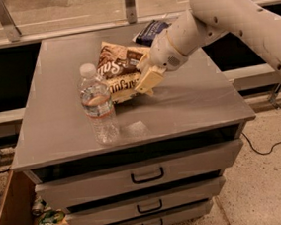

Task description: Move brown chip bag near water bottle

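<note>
The brown chip bag (120,66) lies on the grey cabinet top (189,100), one half dark brown with white script, the other pale yellow. Its lower left edge sits right behind the water bottle (99,108), which stands upright near the front left, clear with a white cap. My gripper (146,81) is at the bag's right edge, low over the cabinet top, with the pale arm reaching in from the upper right. Whether it touches the bag is unclear.
A dark blue snack bag (151,31) lies at the back of the top, partly behind my arm. The cabinet has three drawers (146,175) below. An open cardboard box (22,223) with cans stands on the floor at the left. A cable (268,148) lies on the floor at the right.
</note>
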Controlling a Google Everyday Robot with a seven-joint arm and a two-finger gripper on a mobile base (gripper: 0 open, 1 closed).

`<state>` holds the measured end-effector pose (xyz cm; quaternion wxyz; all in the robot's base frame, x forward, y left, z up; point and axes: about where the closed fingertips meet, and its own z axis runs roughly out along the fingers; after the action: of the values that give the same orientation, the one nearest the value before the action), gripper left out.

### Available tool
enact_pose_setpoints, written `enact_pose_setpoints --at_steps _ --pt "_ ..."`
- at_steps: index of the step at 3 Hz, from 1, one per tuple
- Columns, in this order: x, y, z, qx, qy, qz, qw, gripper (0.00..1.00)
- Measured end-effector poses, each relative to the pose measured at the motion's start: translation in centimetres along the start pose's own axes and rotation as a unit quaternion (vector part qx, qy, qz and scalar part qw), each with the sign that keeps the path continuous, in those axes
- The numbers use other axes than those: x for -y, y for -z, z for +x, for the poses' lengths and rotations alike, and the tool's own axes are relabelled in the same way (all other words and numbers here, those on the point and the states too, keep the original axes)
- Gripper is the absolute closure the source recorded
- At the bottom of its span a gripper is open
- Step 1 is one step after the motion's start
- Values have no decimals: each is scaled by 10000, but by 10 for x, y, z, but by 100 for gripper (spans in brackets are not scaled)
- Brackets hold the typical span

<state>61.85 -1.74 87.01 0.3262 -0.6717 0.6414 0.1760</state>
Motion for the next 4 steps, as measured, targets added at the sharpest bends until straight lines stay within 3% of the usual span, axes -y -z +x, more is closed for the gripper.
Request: enact_pose_setpoints --at_steps 2,4 --pt "-12 -3 3 -86 58 -324 9994 58" --pt "-16 -3 4 -131 72 -421 9990 12"
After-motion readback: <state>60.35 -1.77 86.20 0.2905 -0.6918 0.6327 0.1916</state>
